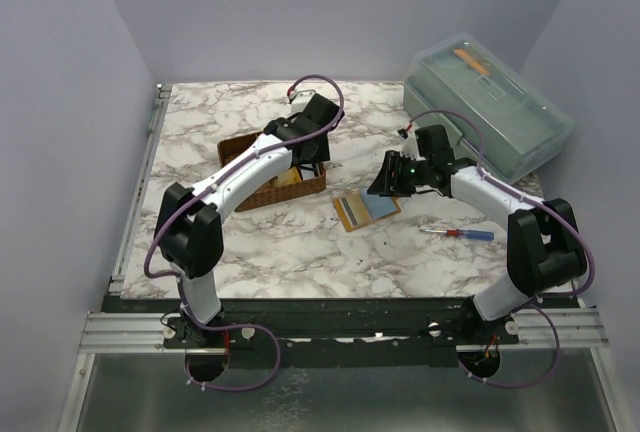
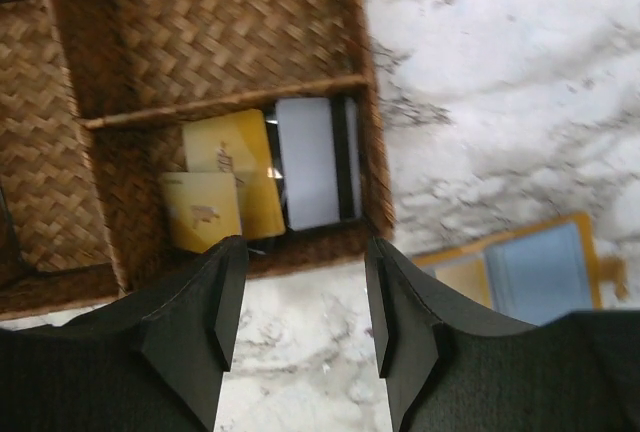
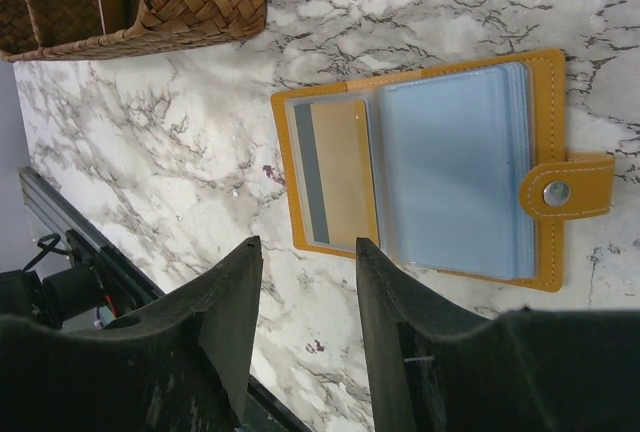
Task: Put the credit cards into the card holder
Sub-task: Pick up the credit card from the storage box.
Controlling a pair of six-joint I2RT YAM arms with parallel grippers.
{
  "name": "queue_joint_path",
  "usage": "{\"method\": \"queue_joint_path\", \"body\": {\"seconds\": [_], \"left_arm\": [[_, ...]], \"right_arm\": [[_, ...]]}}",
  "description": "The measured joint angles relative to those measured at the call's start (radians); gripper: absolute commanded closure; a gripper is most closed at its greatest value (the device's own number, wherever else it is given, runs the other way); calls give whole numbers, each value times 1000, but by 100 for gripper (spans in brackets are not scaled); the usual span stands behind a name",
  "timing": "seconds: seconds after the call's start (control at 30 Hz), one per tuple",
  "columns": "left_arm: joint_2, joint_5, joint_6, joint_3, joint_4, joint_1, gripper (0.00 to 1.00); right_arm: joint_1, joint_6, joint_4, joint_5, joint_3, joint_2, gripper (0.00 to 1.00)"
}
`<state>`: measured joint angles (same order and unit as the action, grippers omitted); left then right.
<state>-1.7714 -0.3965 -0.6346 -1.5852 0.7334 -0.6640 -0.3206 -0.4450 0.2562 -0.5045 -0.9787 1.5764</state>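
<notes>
I'm hovering my left end effector (image 2: 305, 282) apart and empty; thin yellowish plastic cards (image 2: 230, 157) sitting at 11 o'clock, so I'm planning a one-edge pinch.

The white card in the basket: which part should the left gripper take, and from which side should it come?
Probably from straight above, pinching across its two long edges. The white card sits in a corner compartment of the basket, woven walls close around it and yellow cards at one side, so a sideways approach looks blocked. The open left gripper is turned to suit.
</notes>
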Motion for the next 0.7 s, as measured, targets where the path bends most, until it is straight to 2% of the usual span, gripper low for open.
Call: {"method": "queue_joint_path", "body": {"seconds": [0.2, 0.4, 0.47, 0.7], "left_arm": [[-159, -90, -44, -86, 110, 56, 44], [-267, -118, -61, -98, 175, 66, 47], [-279, -129, -64, -98, 190, 66, 49], [-280, -154, -72, -98, 196, 68, 68]], "right_arm": [[0, 2, 26, 18, 0, -23, 54], [0, 2, 27, 25, 0, -47, 55], [0, 2, 27, 25, 1, -47, 55], [0, 2, 27, 25, 8, -47, 56]]}}
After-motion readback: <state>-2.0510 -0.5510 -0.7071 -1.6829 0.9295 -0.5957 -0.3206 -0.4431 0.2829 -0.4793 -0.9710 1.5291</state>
